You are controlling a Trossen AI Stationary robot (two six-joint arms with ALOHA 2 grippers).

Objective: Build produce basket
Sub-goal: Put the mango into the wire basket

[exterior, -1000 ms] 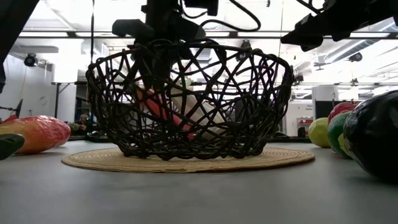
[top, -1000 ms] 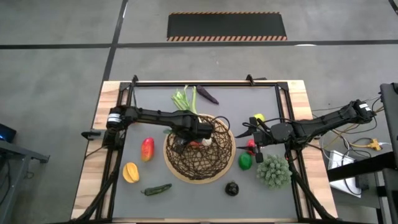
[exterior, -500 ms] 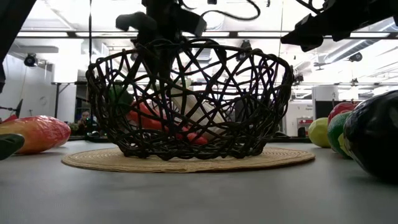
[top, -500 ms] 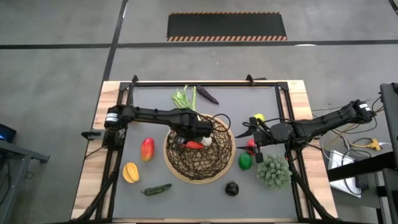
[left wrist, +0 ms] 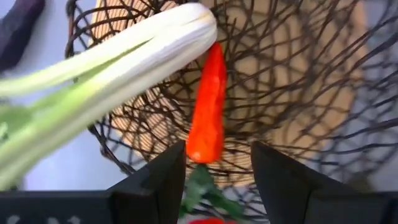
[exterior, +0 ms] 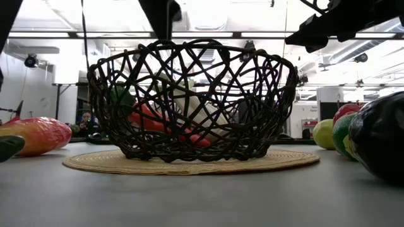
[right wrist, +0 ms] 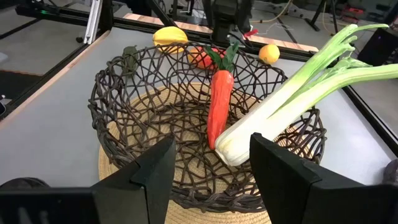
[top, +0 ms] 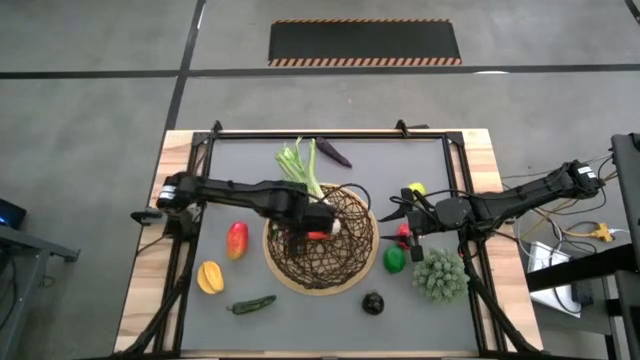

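Observation:
The dark wicker basket (top: 345, 280) (exterior: 189, 101) stands on a tan mat in the middle of the table. The orange carrot (left wrist: 208, 106) (right wrist: 219, 106) lies on its floor. Beside the carrot, the leek (top: 305, 170) (right wrist: 292, 99) has its white end in the basket, and its green leaves stick out over the far rim. My left gripper (top: 300, 225) (left wrist: 217, 180) hovers open above the basket's left part, over the carrot's leafy end, and touches nothing. My right gripper (top: 408, 222) (right wrist: 211, 180) waits open, right of the basket.
A red-yellow mango (top: 236, 239), a yellow-orange fruit (top: 210, 276) and a green chili (top: 250, 304) lie left of the basket. An eggplant (top: 333, 152) lies far. A lemon (top: 415, 189), a red pepper (top: 404, 235), a lime (top: 394, 258), a bushy green piece (top: 440, 275) and a dark round piece (top: 373, 302) lie right.
My left gripper has let go of the carrot and risen above the basket rim. The carrot, held slanting in the basket a second ago, has tipped down and now lies on the basket floor beside the leek.

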